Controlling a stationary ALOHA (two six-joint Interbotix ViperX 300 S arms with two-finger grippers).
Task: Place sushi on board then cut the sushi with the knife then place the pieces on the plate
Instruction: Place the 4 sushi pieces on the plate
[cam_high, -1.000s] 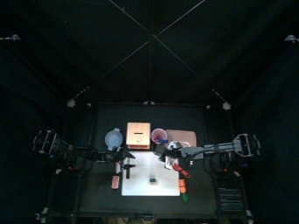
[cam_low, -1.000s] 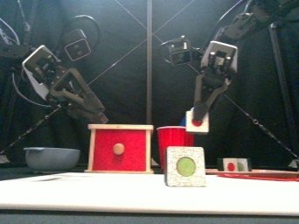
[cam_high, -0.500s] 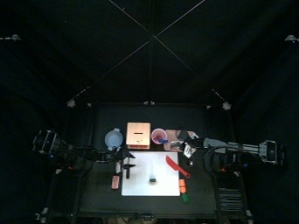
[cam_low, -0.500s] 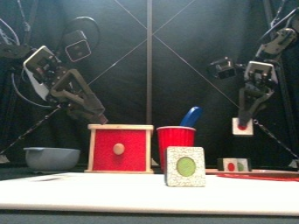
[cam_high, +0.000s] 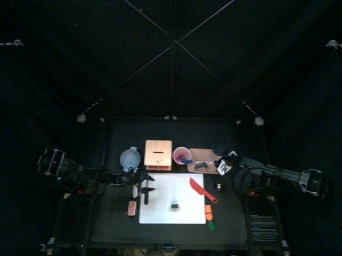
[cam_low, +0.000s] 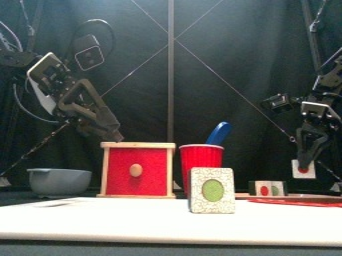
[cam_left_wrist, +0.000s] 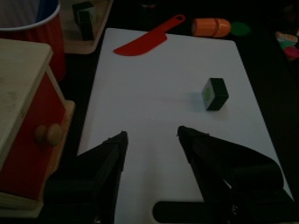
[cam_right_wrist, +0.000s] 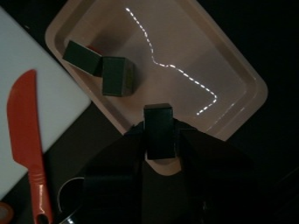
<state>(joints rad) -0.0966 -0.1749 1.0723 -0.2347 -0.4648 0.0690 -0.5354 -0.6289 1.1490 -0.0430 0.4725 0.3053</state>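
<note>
My right gripper (cam_right_wrist: 158, 122) is shut on a dark sushi piece (cam_right_wrist: 158, 138) and hangs just above the pink tray (cam_right_wrist: 222, 52), low at the table's right (cam_low: 306, 166). Two other sushi pieces (cam_right_wrist: 117, 74) lie in the tray. One sushi piece (cam_low: 211, 190) with a green centre stands on the white board (cam_left_wrist: 163, 105) near its front. The red knife (cam_left_wrist: 149, 41) lies on the board's back right part. My left gripper (cam_left_wrist: 152, 140) hovers open over the board's left side, holding nothing.
The wooden box with a red drawer front (cam_low: 138, 170) and the red cup (cam_low: 201, 160) holding a blue knife (cam_low: 218, 132) stand behind the board. A blue-grey bowl (cam_low: 59, 180) sits at the left. An orange toy (cam_left_wrist: 212, 26) lies by the board's right edge.
The right arm has swung from above the red cup out to the right and down toward the tray, carrying the sushi piece. The left arm has not moved.
</note>
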